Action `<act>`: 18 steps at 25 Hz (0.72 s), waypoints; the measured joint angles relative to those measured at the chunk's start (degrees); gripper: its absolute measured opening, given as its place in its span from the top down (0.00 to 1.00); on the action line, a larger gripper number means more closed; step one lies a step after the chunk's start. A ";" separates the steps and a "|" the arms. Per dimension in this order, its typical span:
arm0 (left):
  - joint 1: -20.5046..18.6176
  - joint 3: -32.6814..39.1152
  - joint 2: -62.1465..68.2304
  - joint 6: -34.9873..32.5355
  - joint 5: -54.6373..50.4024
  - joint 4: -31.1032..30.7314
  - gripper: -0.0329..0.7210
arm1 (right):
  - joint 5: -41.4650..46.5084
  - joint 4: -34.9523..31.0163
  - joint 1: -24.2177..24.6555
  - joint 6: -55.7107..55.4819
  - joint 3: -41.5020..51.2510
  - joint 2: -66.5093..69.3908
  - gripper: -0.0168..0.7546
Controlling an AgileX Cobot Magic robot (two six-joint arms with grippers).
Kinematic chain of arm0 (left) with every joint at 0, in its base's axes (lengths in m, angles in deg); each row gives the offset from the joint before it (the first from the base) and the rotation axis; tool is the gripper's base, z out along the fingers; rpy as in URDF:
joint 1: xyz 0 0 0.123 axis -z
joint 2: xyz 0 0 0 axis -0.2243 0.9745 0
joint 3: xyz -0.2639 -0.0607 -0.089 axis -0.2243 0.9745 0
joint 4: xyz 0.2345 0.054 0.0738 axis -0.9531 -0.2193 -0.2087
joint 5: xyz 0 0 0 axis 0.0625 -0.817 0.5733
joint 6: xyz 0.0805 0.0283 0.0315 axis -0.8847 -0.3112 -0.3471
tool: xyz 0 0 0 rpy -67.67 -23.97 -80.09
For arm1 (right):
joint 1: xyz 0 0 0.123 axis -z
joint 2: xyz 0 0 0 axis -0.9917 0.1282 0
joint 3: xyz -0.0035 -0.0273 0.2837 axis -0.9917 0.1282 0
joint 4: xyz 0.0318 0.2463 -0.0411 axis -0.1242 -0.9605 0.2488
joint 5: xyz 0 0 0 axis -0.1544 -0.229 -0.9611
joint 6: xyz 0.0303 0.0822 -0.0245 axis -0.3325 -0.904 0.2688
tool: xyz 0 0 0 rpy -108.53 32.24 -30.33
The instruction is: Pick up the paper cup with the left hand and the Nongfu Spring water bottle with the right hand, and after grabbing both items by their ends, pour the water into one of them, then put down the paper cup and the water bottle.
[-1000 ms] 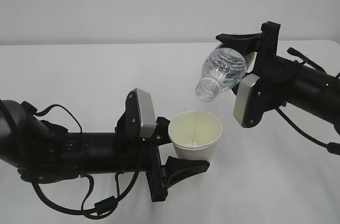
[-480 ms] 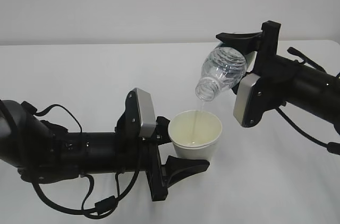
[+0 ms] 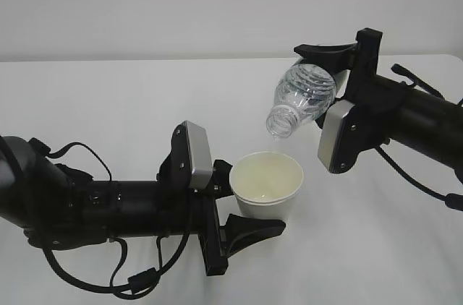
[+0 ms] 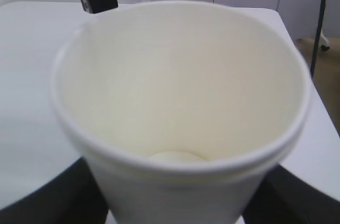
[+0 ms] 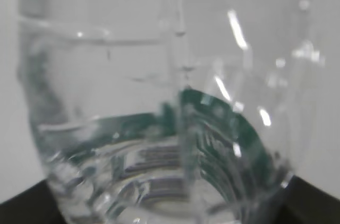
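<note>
Step in hand: pouring from the Nongfu Spring water bottle into the paper cup; no stream shows between mouth and cup, but by my reading the pour is still under way.
Paper cup: upright, near the middle of the exterior view, held above the table; a small pool of water lies at its bottom in the left wrist view.
Left hand: jaws set around the cup's lower body from the cup's 9 o'clock side, holding it; one black finger juts out below the cup toward 4 o'clock.
Bottle: tilted mouth-down, the open mouth pointing toward 7 o'clock, above the cup's rim at about 1 o'clock from the cup and apart from it.
Right hand: jaws closed on the bottle's base end; the right wrist view is filled by the clear ribbed wall and green label.
Water left: the bottle still holds some water; I cannot tell how much remains.
Doing it well: keep the cup level and steady; hold the mouth over the cup's opening until drips stop; then rotate the bottle back upright slowly before moving sideways.
Risk: late drops could miss the rim if the bottle swings away early.
Left to do: set both down on the table.
</note>
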 joint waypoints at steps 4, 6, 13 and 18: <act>0.00 0.00 0.00 0.00 0.00 0.00 0.32 | 0.00 0.00 0.00 0.09 0.00 0.00 0.34; 0.00 0.00 0.00 0.00 0.00 0.00 0.32 | 0.00 0.00 0.00 0.30 0.00 0.00 0.34; 0.00 0.00 0.00 0.00 0.00 0.00 0.32 | 0.34 0.00 0.00 0.66 0.00 0.00 0.34; 0.00 0.00 0.00 0.00 0.00 0.00 0.32 | 0.59 0.00 0.00 0.85 0.00 0.00 0.34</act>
